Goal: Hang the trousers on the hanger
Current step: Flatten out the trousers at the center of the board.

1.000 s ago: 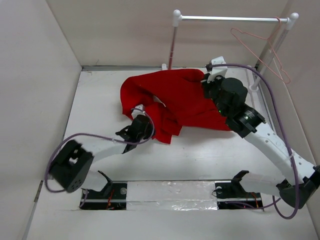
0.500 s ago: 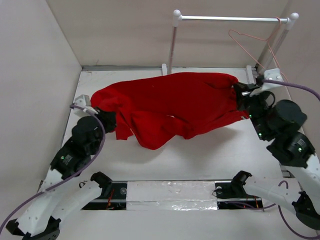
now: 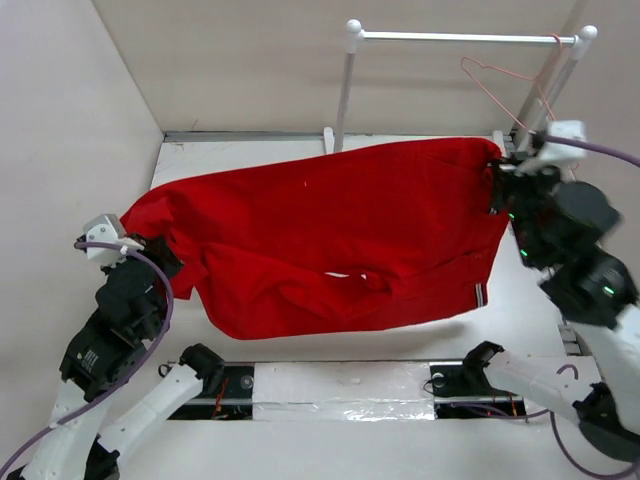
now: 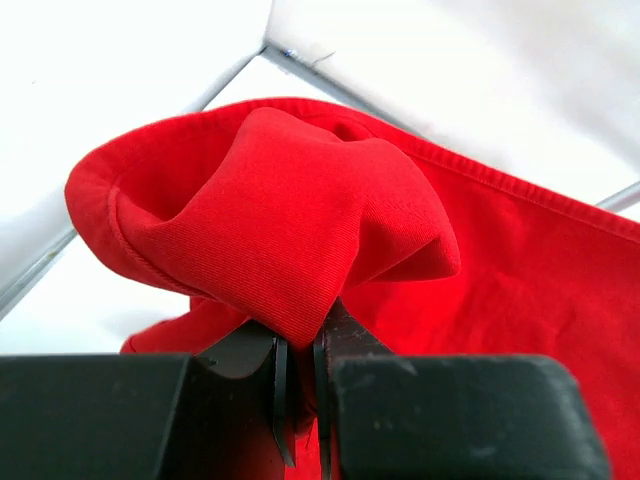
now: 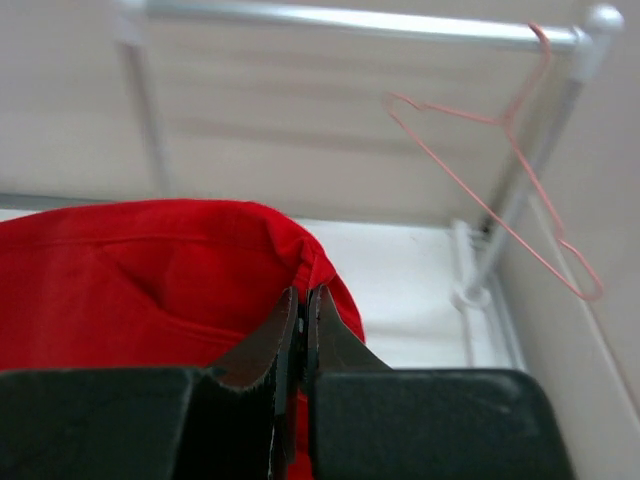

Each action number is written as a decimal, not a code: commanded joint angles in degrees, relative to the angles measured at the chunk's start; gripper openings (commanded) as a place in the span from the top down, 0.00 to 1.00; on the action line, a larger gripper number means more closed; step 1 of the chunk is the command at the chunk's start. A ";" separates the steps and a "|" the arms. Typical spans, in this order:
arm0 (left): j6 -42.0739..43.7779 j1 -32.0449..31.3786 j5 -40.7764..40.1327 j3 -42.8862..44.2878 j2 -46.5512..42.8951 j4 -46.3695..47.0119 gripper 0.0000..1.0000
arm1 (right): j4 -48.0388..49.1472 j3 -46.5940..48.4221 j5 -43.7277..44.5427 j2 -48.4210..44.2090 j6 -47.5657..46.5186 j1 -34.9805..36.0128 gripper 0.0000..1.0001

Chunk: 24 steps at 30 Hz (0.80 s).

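The red trousers (image 3: 330, 235) hang stretched in the air between both grippers, with a striped band (image 3: 479, 295) at the lower right edge. My left gripper (image 3: 150, 250) is shut on the left end; in the left wrist view (image 4: 298, 335) bunched red cloth (image 4: 270, 215) sits in the jaws. My right gripper (image 3: 497, 185) is shut on the right end; in the right wrist view (image 5: 302, 300) the fabric (image 5: 130, 270) fills the left. The pinkish wire hanger (image 3: 505, 95) hangs by its hook from the rack bar at the back right, above and behind my right gripper, and shows in the right wrist view (image 5: 500, 190).
A white-posted rack with a metal bar (image 3: 460, 37) stands at the back; its left post (image 3: 345, 85) rises behind the trousers, its right post (image 3: 560, 75) beside the hanger. Walls close the left (image 3: 70, 150) and right sides.
Both arms have swung apart and lifted. The trousers went from a heap on the table to a wide sheet held up between the grippers.
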 commanded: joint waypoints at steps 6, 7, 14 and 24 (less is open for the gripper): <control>-1.87 0.42 1.78 -7.18 1.76 3.68 1.00 | 15.12 -24.58 -17.18 11.61 6.15 -33.20 1.00; -1.96 0.42 4.14 -7.89 2.46 4.56 1.00 | 16.54 -26.18 -18.32 12.75 8.85 -37.14 1.00; -2.22 0.42 12.17 -11.67 9.66 9.66 1.00 | 25.69 -31.47 -18.33 23.56 13.97 -47.98 1.00; -0.90 0.42 4.35 -8.86 15.12 11.51 1.00 | 30.10 -21.04 -17.80 33.58 12.39 -45.18 1.00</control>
